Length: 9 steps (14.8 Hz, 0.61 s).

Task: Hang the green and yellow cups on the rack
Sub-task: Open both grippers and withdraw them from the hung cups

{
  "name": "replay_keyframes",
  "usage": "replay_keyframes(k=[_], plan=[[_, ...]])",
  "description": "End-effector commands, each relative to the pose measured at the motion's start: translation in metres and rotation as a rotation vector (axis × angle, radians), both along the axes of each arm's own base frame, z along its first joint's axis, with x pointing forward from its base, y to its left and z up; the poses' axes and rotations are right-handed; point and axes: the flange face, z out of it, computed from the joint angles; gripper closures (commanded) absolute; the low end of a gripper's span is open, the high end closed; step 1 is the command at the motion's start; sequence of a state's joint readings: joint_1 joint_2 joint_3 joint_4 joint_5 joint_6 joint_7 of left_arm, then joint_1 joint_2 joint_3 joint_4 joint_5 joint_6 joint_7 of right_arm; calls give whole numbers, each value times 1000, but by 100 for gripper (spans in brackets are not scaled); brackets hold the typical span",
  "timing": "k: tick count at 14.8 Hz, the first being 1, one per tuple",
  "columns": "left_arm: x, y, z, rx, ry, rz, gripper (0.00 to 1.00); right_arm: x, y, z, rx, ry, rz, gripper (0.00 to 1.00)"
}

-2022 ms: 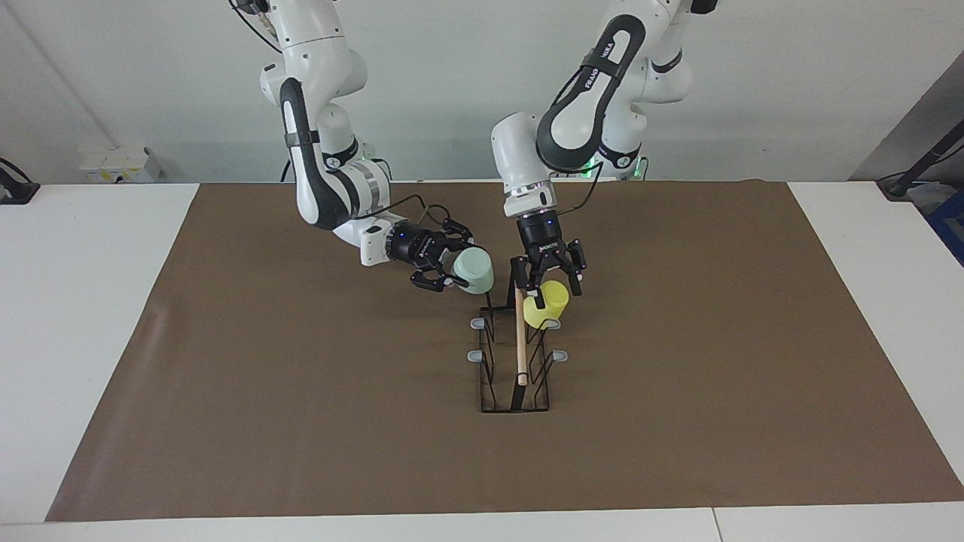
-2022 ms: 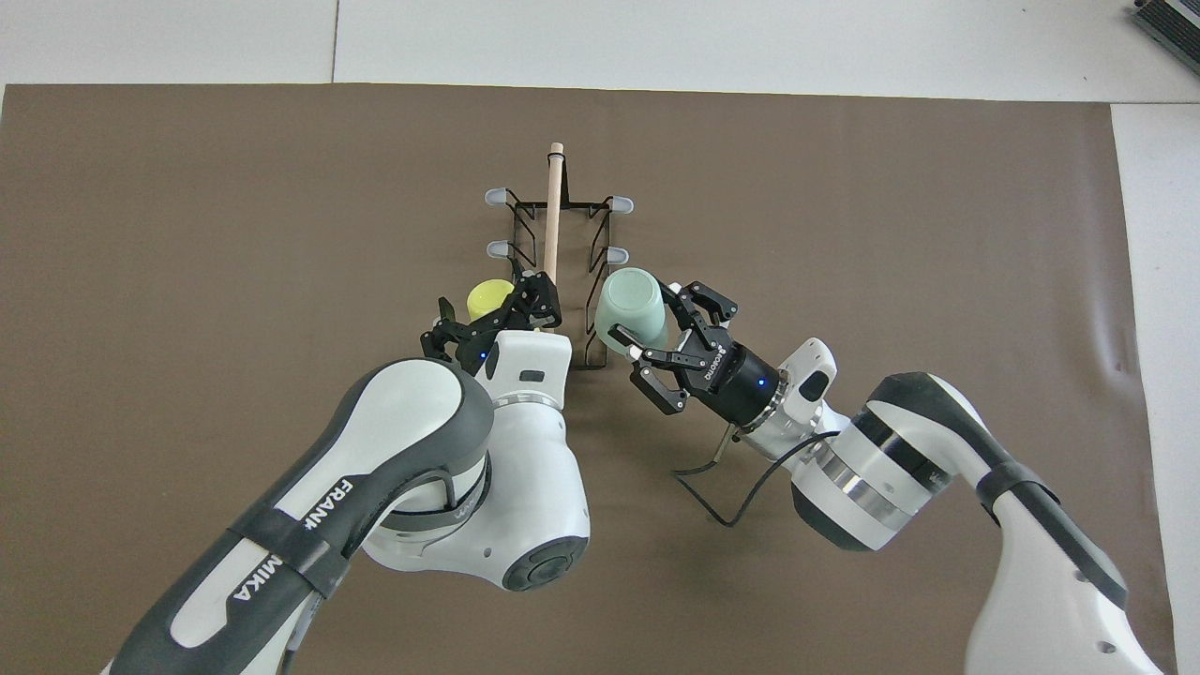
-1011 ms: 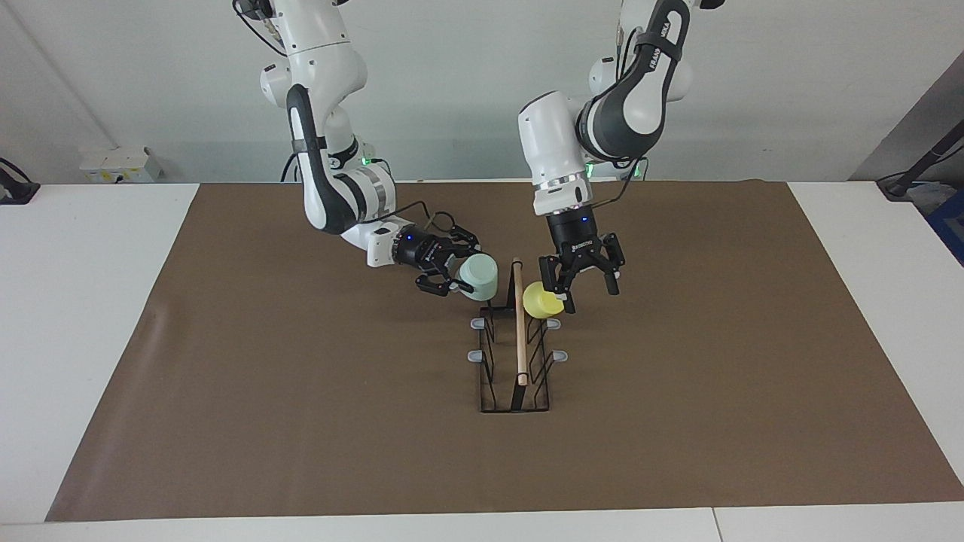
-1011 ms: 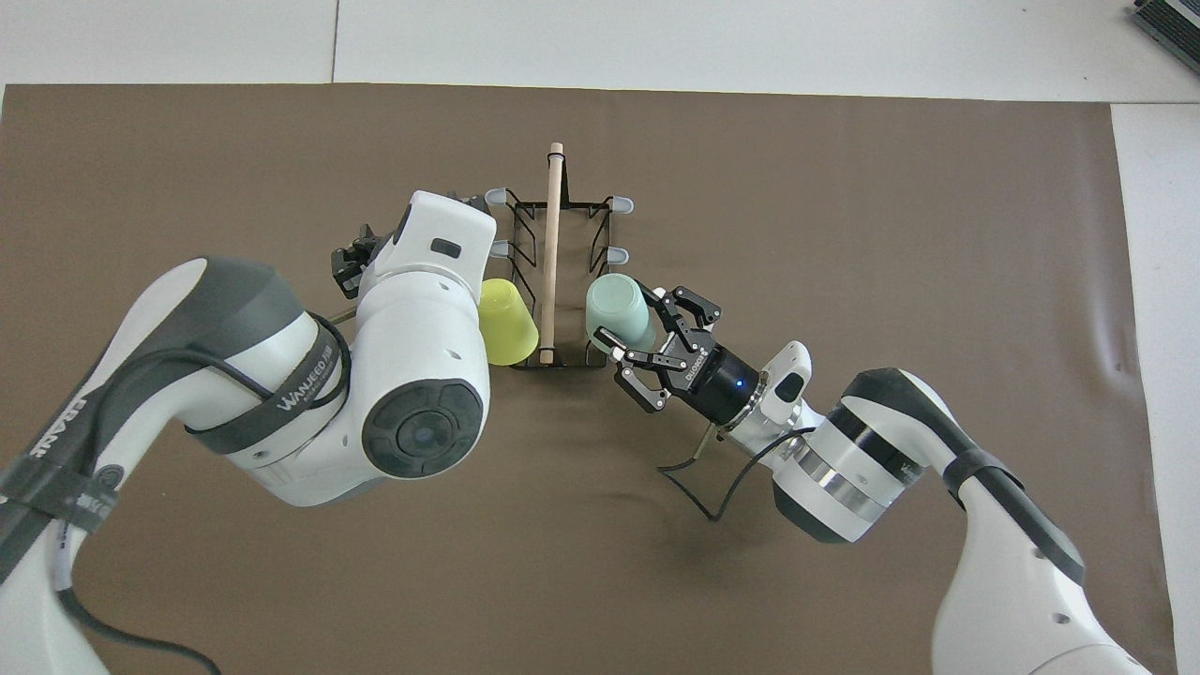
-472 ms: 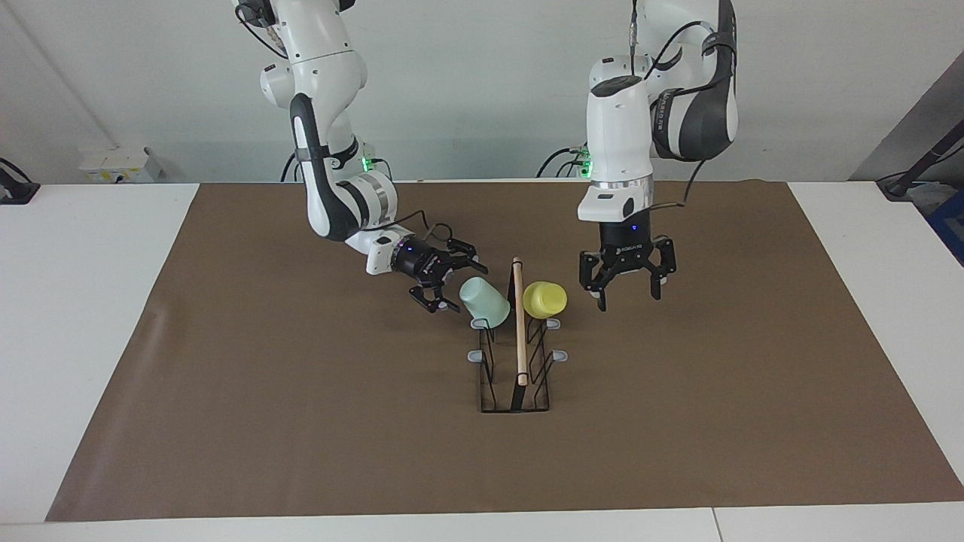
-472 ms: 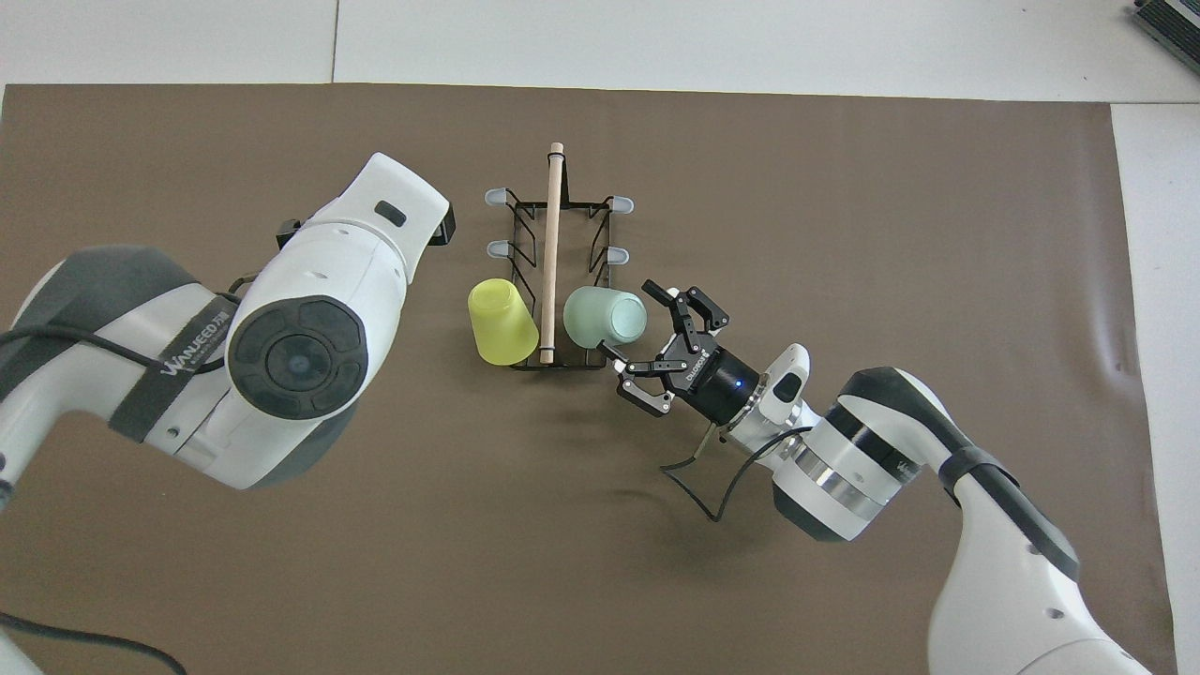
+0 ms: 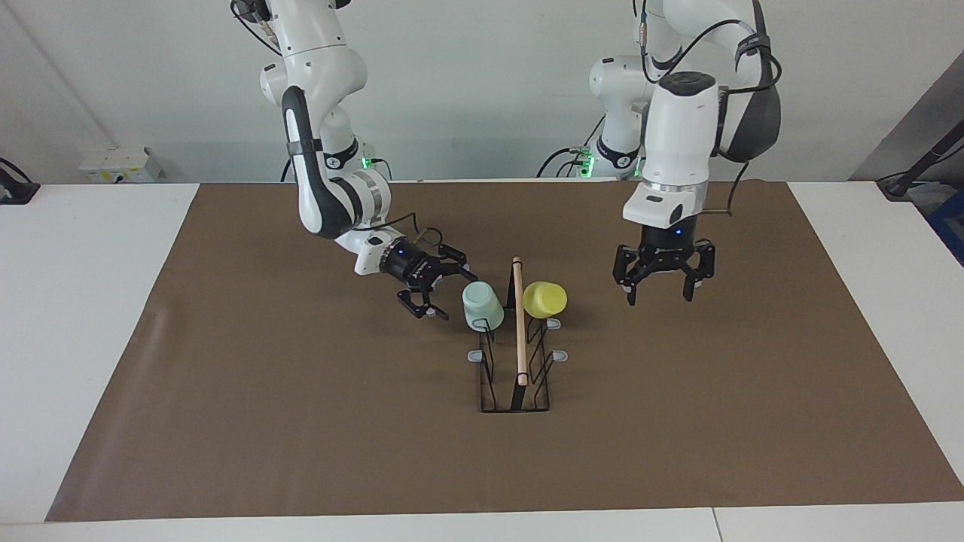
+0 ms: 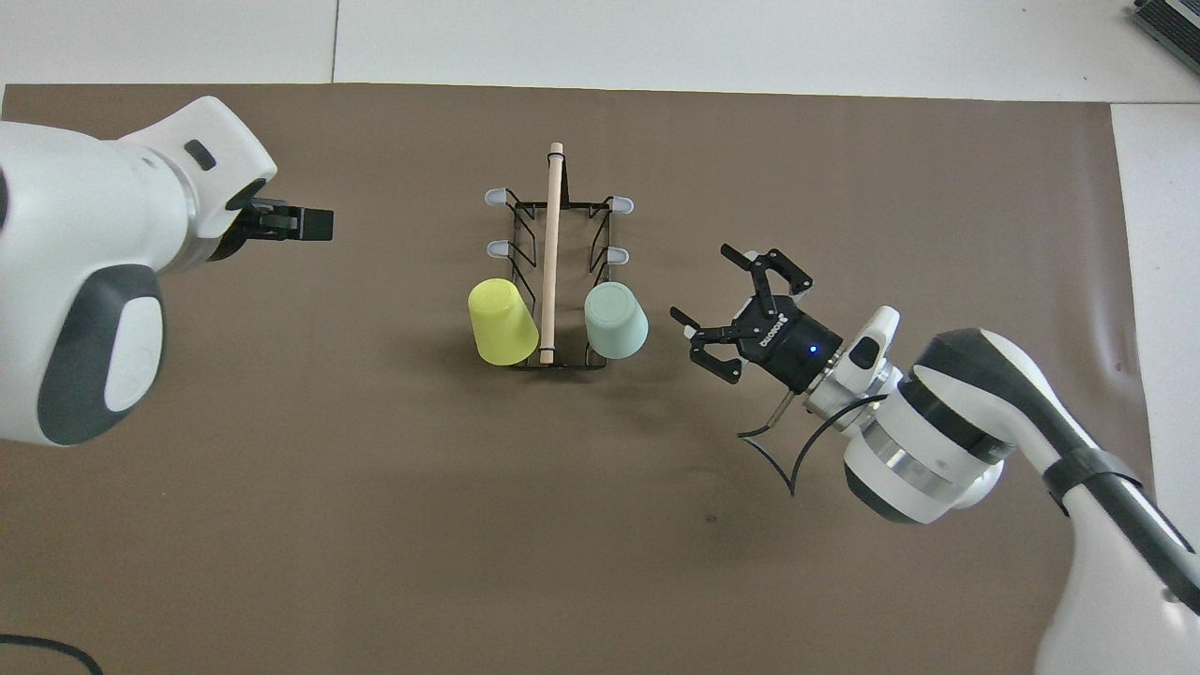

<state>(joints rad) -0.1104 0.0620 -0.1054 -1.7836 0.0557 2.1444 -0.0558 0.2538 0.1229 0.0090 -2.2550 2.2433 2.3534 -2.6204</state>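
1. On the rack [image 7: 515, 354], at the end nearest the robots, both cups sit mouth-down over prongs: the green cup [image 7: 482, 306] on the side toward the right arm, the yellow cup [image 7: 544, 299] on the side toward the left arm, with the wooden rod [image 7: 519, 320] between them.
2. Each tilts outward from the rod, which I read as the slant of the prong that carries it.
3. My right gripper [image 7: 423, 290] is spread and empty, just beside the green cup without touching it; I judge it is clear of the hang.
4. My left gripper [image 7: 657, 280] is also splayed and empty, up over the brown mat [image 7: 301, 421], well apart from the yellow cup.
5. Four grey-tipped prongs stay bare; I judge the hanging done.
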Motion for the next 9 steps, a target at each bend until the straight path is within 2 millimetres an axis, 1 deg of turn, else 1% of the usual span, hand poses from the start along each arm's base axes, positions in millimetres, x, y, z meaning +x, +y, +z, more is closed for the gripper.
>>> replay_keyframes(k=[1, 2, 3, 5, 6, 7, 9], plan=[[-5, 28, 10, -26, 74, -61, 0, 19, -50, 35, -171, -28, 51, 0], [-12, 39, 19, -16, 88, -80, 0, 29, -75, 45, -243, -43, 80, 0], [-20, 50, 24, -7, 110, -93, 0, 38, -95, 57, -313, -54, 113, 0], [-34, 68, 35, -2, 161, -93, 0, 52, -125, 81, -450, -54, 172, 0], [-41, 71, 42, -3, 175, -88, 0, 58, -134, 96, -510, -49, 192, 0], [-45, 75, 47, -4, 178, -84, 0, 62, -138, 109, -566, -36, 214, 0], [-50, 75, 55, -2, 189, -83, 0, 65, -141, 132, -689, 19, 247, 0]])
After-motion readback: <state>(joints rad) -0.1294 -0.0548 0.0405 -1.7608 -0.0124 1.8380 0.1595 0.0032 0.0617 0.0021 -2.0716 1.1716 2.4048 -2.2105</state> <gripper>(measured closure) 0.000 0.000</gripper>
